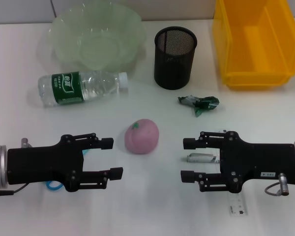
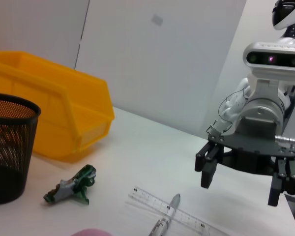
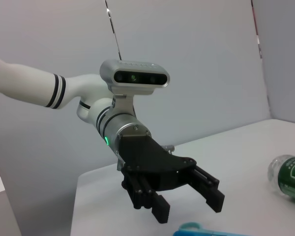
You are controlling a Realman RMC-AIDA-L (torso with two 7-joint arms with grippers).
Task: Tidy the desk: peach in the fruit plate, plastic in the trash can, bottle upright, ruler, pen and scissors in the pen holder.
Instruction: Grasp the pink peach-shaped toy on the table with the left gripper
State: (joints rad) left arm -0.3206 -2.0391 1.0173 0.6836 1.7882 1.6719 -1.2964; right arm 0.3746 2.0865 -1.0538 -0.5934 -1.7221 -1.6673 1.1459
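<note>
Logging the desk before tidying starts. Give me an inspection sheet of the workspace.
Surface: white table, dry.
Job's things: peach on table centre; bottle lying on its side; green fruit plate empty; mesh pen holder upright; plastic wrapper loose; yellow trash bin; ruler and pen crossed beneath right arm; blue scissors handle.
Clutter: nothing seen.
Grippers: left pincer open, holding nothing; right pincer open, holding nothing.
Cables: thin lead at right wrist.
Surroundings: plain wall.
</note>
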